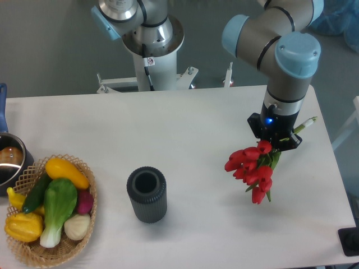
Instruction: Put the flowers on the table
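The gripper's [276, 143] fingers are closed on the stems of the flowers, holding the bunch above the table. At the left edge a pot [8, 159] is cut off — its blue handle too — and the basket [61, 250] runs off the near edge.

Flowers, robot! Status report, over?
End effector shut on red tulip bunch, blooms tilted over white matte table. Not clearly laid down. Grey ribbed vase apart, left. Nothing blocking.

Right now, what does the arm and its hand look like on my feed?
The arm has thick grey tube segments with light blue caps at the joints. Its wrist ends in a black hand showing a small blue light. The silver base carries a small sticker and a black cable.
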